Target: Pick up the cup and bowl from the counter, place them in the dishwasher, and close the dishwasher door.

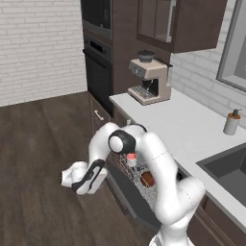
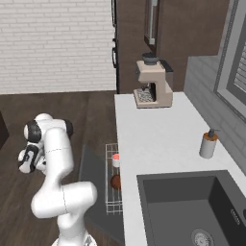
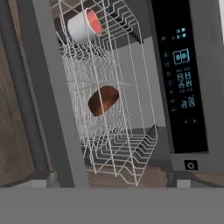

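The cup [image 3: 84, 25] and the bowl [image 3: 103, 100] are seen inside the wire rack [image 3: 131, 144], which is pulled out of the dishwasher [image 3: 181, 87] over the lowered door [image 1: 126, 194]. The cup lies toward one end of the rack, the bowl near its middle, well apart. The gripper [image 1: 90, 178] is held low over the floor [image 1: 33, 158] beside the door's outer edge, jaws spread wide and nothing between them. Open floor lies around it. The counter [image 2: 158, 139] carries a coffee machine [image 2: 153, 82] at its far end and a soap dispenser [image 2: 208, 143] near the sink [image 2: 192, 206]. The door is partly hidden by the arm; the fingertips cannot be made out in the hand view
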